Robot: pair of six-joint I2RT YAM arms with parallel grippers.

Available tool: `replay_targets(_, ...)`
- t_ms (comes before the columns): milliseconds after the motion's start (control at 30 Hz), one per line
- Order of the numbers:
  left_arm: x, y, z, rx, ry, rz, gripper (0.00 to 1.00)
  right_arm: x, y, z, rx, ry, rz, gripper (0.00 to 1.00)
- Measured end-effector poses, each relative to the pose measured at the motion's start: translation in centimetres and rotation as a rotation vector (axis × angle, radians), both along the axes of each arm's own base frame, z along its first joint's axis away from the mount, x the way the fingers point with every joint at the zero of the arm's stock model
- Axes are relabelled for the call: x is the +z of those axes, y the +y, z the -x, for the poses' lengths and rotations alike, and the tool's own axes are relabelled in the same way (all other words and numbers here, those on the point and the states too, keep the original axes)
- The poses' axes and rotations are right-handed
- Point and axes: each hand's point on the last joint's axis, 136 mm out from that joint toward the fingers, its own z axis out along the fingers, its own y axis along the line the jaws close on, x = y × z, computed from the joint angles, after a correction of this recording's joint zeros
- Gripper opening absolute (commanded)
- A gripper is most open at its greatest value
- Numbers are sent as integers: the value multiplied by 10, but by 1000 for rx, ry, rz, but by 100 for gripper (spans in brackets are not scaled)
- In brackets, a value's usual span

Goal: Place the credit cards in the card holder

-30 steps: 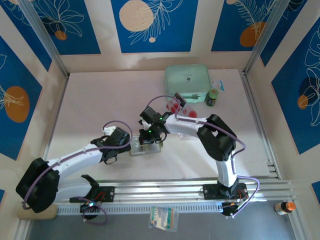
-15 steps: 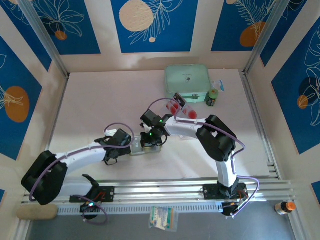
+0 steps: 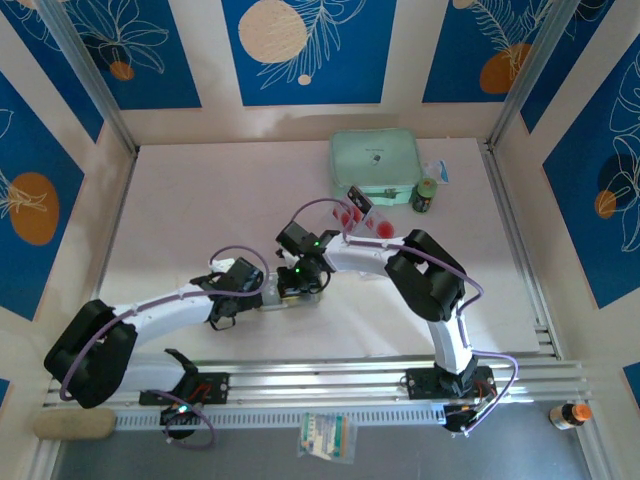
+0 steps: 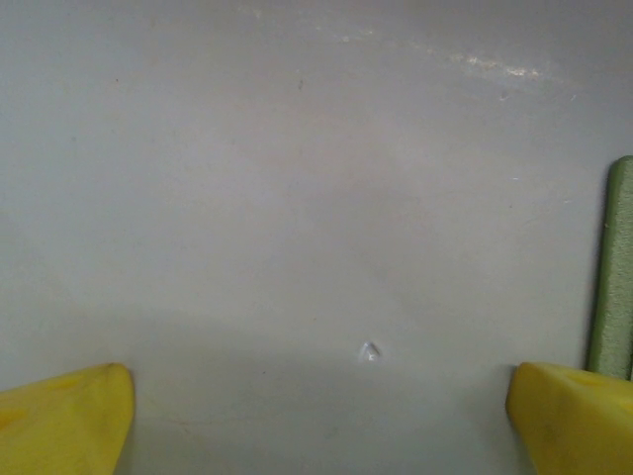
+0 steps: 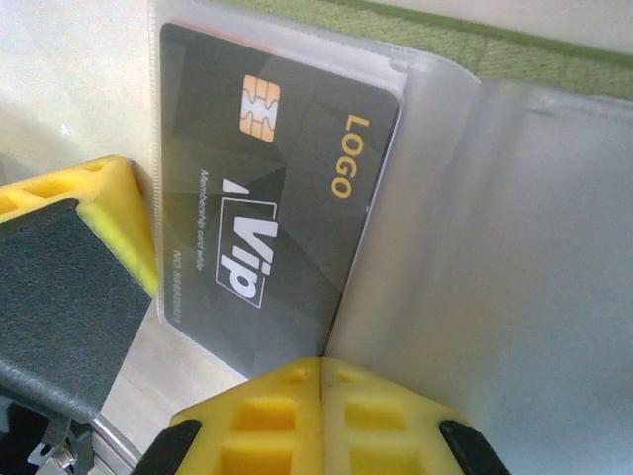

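Note:
The olive-green card holder [image 3: 278, 299] lies open on the table between my two grippers, its green cover [image 5: 465, 45] behind clear plastic sleeves. A black credit card [image 5: 267, 208] with a gold chip sits inside one sleeve. My right gripper [image 5: 321, 374] is shut, its yellow tips pinched on the edge of the neighbouring clear sleeve leaf [image 5: 495, 257]. My left gripper [image 4: 316, 426] stands wide open over bare table, and the holder's green edge [image 4: 619, 267] is just beside its right finger [image 4: 579, 421]. More credit cards [image 3: 352, 212] with red round marks lie further back.
A mint-green case [image 3: 375, 160] sits at the back right with a small dark bottle [image 3: 425, 195] beside it. Metal frame rails run along the table's right side and near edge. Open table lies to the left and back left.
The left arm has come down slightly. The right gripper has barely moved, still shut.

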Motion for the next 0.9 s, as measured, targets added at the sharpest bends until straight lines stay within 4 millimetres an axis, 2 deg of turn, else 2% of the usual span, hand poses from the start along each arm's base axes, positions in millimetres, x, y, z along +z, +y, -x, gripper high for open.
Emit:
replay_targets(300, 0, 0, 0, 0, -2, 1, 98, 2, 3, 4, 10, 16, -14, 1)
replay_targets(500, 7, 0, 0, 0, -19, 16, 98, 5, 1, -1, 0, 14, -21, 2)
replay_targets(600, 21, -1, -2, 2, -62, 46, 99, 17, -2, -8, -15, -3, -41, 2)
replay_targets(800, 48, -2, -8, 10, -146, 103, 100, 53, -10, -29, -57, -67, -104, 3)
replay_targets(900, 60, -5, -13, 0, -194, 133, 100, 62, -18, -35, -72, -90, -116, 3)
